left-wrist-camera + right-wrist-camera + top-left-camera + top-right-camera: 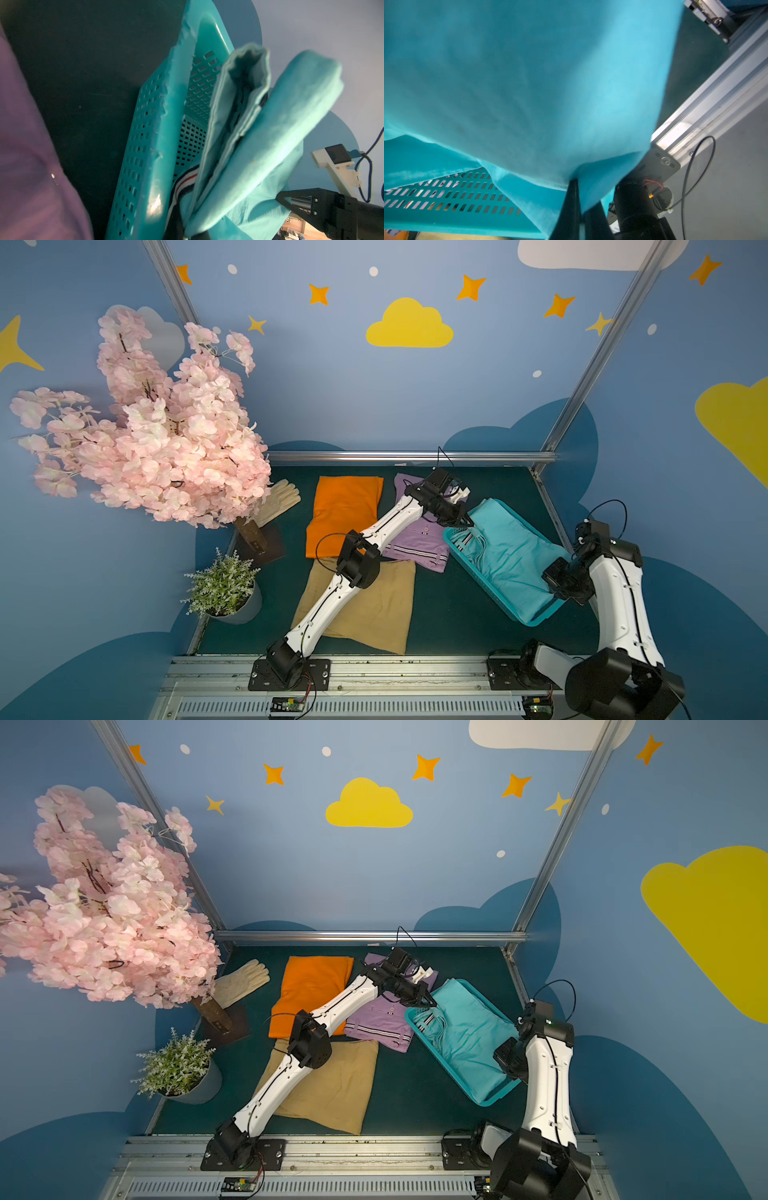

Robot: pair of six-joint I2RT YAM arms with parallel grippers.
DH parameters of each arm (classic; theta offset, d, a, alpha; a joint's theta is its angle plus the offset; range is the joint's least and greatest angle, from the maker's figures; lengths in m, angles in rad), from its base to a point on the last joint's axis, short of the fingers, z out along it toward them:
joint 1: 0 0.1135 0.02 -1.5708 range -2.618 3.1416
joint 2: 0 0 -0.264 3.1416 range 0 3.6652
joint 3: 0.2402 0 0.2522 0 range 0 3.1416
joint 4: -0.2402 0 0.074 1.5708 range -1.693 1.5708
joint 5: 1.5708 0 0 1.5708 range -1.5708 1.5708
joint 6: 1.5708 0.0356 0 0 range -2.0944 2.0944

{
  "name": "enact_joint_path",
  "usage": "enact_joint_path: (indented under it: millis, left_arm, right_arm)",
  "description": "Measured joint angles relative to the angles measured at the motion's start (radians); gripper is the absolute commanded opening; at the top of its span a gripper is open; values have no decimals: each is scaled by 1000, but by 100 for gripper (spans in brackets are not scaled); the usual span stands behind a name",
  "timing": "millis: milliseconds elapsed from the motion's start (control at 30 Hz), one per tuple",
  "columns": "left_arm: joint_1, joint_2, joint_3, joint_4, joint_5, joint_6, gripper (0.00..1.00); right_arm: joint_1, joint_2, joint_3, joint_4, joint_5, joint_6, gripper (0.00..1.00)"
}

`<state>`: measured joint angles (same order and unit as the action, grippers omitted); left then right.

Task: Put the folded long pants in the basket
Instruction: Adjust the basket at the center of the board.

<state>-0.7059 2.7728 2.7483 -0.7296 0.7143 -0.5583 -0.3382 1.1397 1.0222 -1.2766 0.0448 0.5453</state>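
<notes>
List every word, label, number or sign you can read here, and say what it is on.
No text is legible.
On the lilac pants: small marks, too small to read.
On the circuit board at the near edge: nothing readable at this size.
On the wall: painted shapes only, no writing.

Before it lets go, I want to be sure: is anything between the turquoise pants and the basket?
Nothing visible. The folded turquoise cloth pants are directly over the rectangular turquoise perforated plastic basket, and the part of its floor that shows in the left wrist view is bare.
</notes>
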Motion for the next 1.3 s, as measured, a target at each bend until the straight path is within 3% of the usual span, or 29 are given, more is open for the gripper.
enact_joint_path:
  millis: [167,333,533,833,967,1300]
  left_arm:
    - [0,-19,-34,-18,-8,14,3]
    - [-3,-223,-373,-7,-57,35,3]
    - [-21,-522,-834,63,-126,21,2]
    - [-121,-821,-1266,189,-197,-65,2]
    - [-133,-862,-1294,177,-222,-82,2]
    - [-52,-819,-1100,27,-210,-83,3]
  right_arm:
    - [-5,111,10,31,-13,-5,0]
    - [-24,306,84,47,-56,-64,0]
    - [-47,421,118,80,-108,-129,0]
    - [-14,579,255,68,-208,-195,0]
    - [53,537,254,63,-209,-213,0]
    - [96,167,201,15,-175,-205,0]
